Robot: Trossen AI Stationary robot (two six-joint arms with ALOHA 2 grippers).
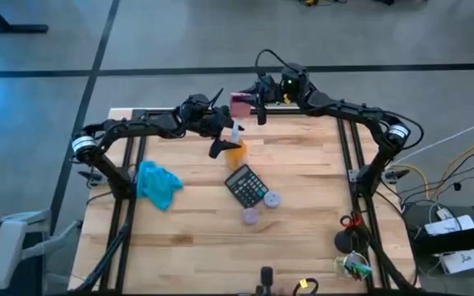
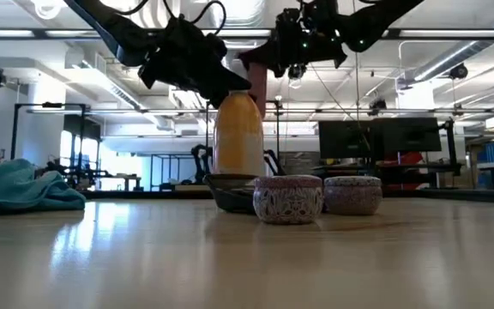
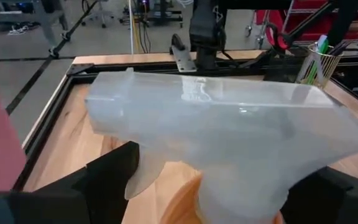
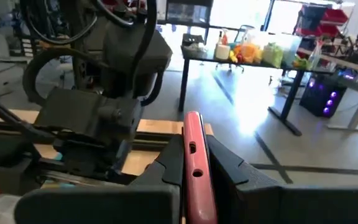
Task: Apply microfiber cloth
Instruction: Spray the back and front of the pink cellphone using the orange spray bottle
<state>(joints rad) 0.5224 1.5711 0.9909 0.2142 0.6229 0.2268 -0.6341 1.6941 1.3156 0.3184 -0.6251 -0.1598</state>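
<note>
Microfiber cloth — crumpled on wooden table | grey floor beyond

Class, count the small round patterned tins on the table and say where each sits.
2. One tin lies just in front of the calculator; the other tin sits beside the calculator's right corner. None appears hidden.

No text, label, brand or number can be read in any view. The calculator shows keys, but their markings are too small to make out, and the two tins carry only a pattern.
</note>
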